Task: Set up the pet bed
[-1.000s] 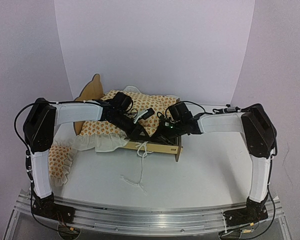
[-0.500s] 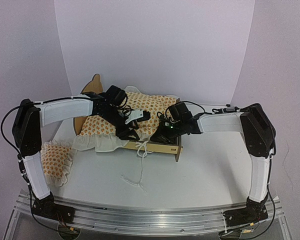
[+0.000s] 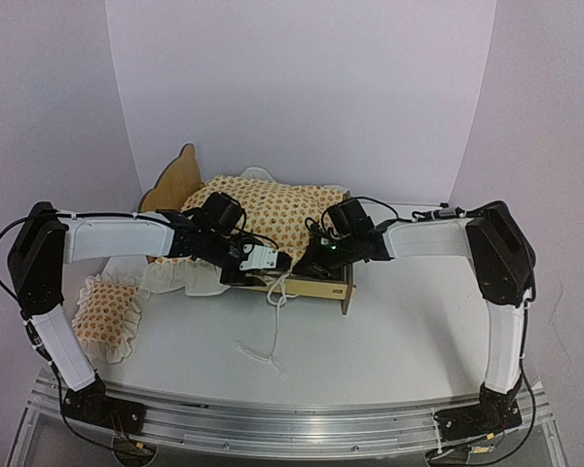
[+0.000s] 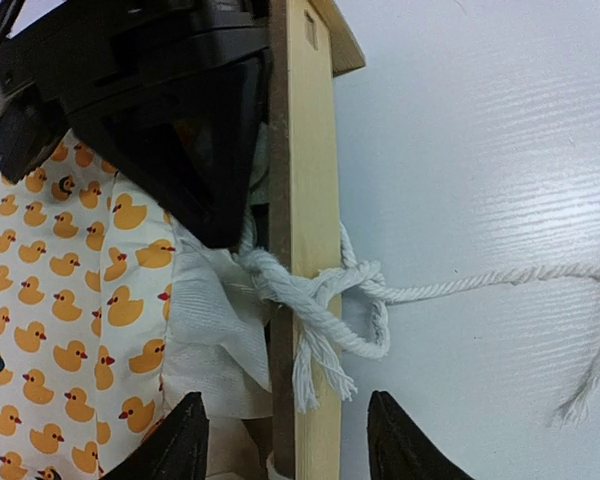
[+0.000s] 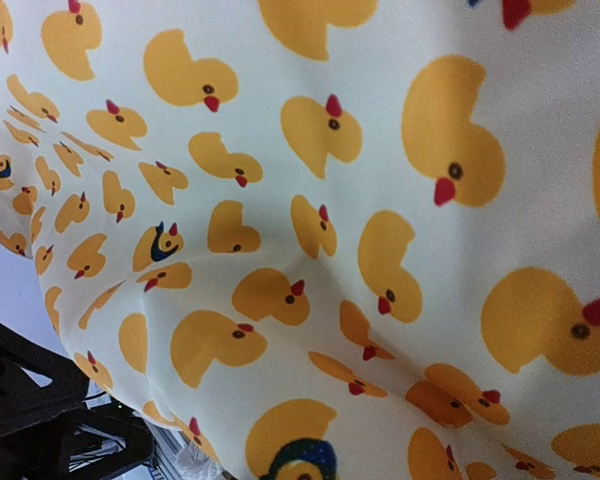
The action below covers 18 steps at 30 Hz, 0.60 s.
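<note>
The pet bed point(image 3: 321, 287) stands far on the worktop point(image 3: 389, 331); the left claw point(image 4: 290, 445), spread, straddles its near rail by the knotted tie point(image 4: 320, 300), the right claw point(image 3: 316, 255), pressed together, probably steadies the cushion point(image 3: 273, 209)

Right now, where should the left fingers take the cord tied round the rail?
Take the cord by its free strand just past the knot, from above on the table side of the rail: it lies straight and clear; the knot hugs the wood.

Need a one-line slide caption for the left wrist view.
Left claw open astride the pet bed rail, where the white tie of the duck-print cushion is knotted.
</note>
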Each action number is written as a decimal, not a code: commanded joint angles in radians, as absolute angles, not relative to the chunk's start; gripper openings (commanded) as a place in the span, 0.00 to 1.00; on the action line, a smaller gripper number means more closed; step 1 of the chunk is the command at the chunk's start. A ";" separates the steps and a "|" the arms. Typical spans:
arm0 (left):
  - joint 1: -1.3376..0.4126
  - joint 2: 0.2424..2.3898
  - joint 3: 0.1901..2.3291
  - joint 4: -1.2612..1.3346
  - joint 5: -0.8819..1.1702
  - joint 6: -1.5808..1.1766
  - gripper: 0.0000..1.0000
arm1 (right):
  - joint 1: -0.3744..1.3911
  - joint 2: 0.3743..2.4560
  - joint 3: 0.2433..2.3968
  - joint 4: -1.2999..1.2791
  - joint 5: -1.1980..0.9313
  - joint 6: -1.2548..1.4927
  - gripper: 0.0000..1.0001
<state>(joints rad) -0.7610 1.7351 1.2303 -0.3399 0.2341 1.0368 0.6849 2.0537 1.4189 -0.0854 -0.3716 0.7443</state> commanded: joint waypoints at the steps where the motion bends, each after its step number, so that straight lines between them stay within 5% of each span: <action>1: -0.766 1.728 1.220 -0.290 0.246 1.100 0.50 | 0.684 2.063 1.412 -0.126 -0.354 0.727 0.06; 10: -0.770 1.803 1.264 -0.335 0.249 1.109 0.35 | 0.684 2.063 1.409 -0.126 -0.359 0.724 0.06; 18: -0.770 1.812 1.287 -0.346 0.248 1.093 0.03 | 0.684 2.048 1.393 -0.125 -0.356 0.721 0.06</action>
